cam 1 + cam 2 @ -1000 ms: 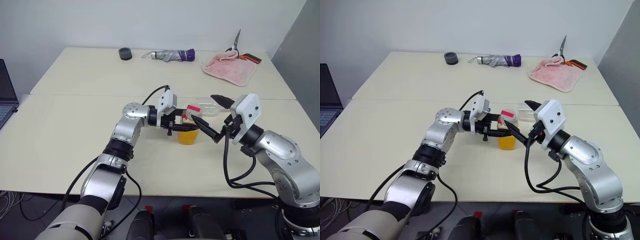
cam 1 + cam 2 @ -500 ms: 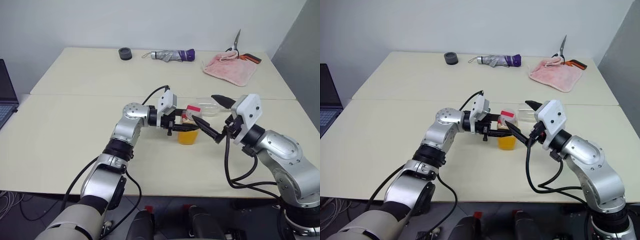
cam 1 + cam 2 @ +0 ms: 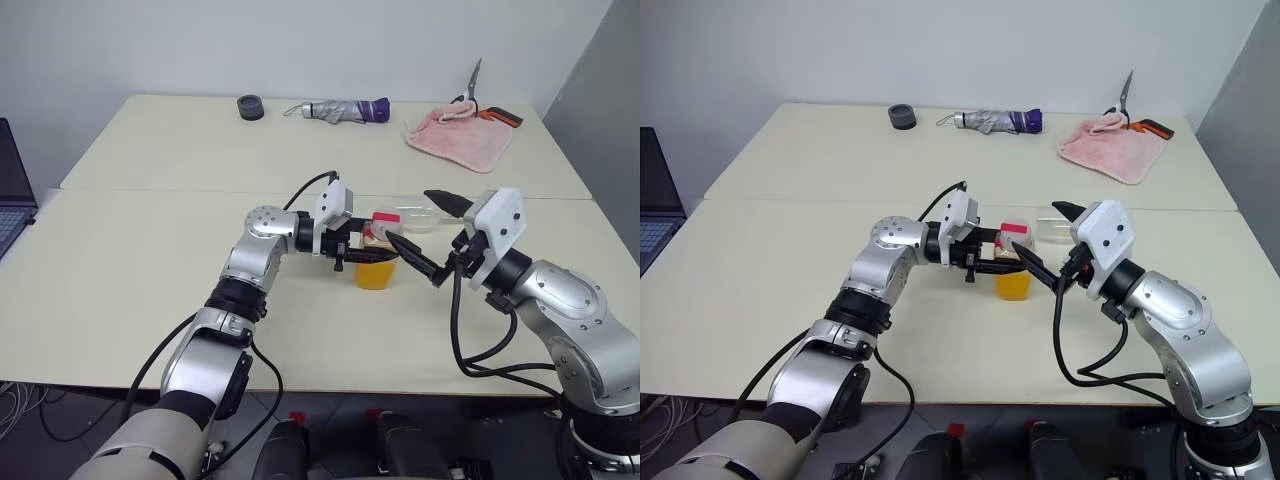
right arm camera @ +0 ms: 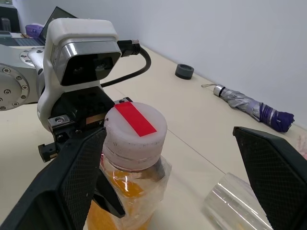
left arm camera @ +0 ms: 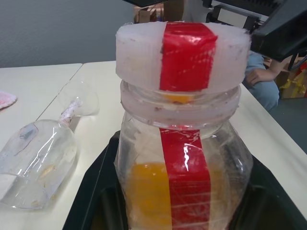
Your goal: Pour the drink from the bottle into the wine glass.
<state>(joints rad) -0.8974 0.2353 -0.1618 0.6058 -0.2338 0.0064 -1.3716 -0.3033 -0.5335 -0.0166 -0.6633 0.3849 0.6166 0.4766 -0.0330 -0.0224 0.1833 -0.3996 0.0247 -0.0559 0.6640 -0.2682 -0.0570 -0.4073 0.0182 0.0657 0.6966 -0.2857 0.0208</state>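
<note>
Bottle (image 5: 184, 158) grip first: the left pincer (image 3: 352, 248) is clamped on the bottle's body from the side, black fingers (image 5: 96, 191) hugging the clear plastic, and the bottle is held upright in the air above the middle of the near half. It's got a whitish cap (image 4: 135, 128) with a red strip running over the top and on down the label, and the drink (image 3: 376, 273) inside is orange-yellow, filling the lower part. The right pincer (image 3: 425, 235) is spread wide, holding nothing, 1 black finger (image 4: 76, 172) just beside the bottle's cap and neck on the near side and the other (image 4: 276, 172) well out on the far side, so the cap sits roughly between them without being pinched. From the right wrist view I can't tell if the near finger actually touches the plastic. The wine glass (image 5: 38, 158) is lying on its side on the bench just beyond the bottle, clear bowl nearest the left wrist camera, stem and foot pointing away from it. Further out, along the back of the bench: a small dark round thing (image 3: 250, 106), a folded umbrella (image 3: 345, 110) in grey and purple, and a pink cloth (image 3: 458, 137) with scissors (image 3: 475, 95) at its far edge. A laptop (image 3: 12, 195) sits off the left edge.
</note>
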